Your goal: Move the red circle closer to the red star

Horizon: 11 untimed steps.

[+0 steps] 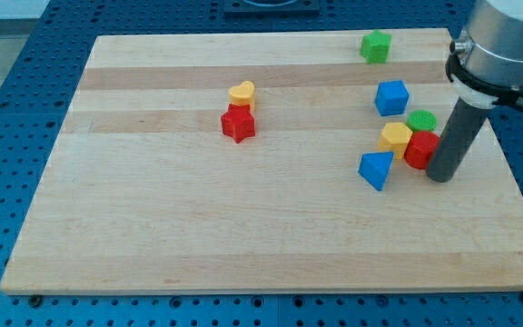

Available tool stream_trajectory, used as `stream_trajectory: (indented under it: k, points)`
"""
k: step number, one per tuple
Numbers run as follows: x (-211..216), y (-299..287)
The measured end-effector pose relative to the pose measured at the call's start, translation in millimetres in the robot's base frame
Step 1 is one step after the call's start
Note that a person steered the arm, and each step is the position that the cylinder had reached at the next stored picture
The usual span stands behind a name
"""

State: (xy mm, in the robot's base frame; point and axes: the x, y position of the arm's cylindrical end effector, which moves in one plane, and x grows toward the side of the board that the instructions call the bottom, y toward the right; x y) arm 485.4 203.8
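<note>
The red circle (419, 149) lies at the view's right, pressed between a yellow hexagon (395, 138) on its left and a green circle (421, 120) just above it. My tip (440, 176) stands on the board right beside the red circle, touching its right side. The red star (238, 123) lies left of the board's centre, far to the left of the red circle, with a yellow heart (241, 94) touching its top.
A blue triangle (376, 170) lies below-left of the yellow hexagon. A blue cube (391, 97) sits above the cluster. A green star-like block (376, 45) is near the wooden board's (152, 227) top edge.
</note>
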Motion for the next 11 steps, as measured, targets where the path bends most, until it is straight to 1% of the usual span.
stream_trajectory:
  k: [1, 2, 3, 4, 5, 6, 10, 11]
  points:
    - [0.0, 5.5]
    - [0.0, 31.0]
    - [0.0, 33.1]
    - [-9.6, 25.1]
    - [-31.0, 15.5]
    - [-33.1, -5.6]
    - [-34.0, -134.7]
    - [-31.0, -139.6]
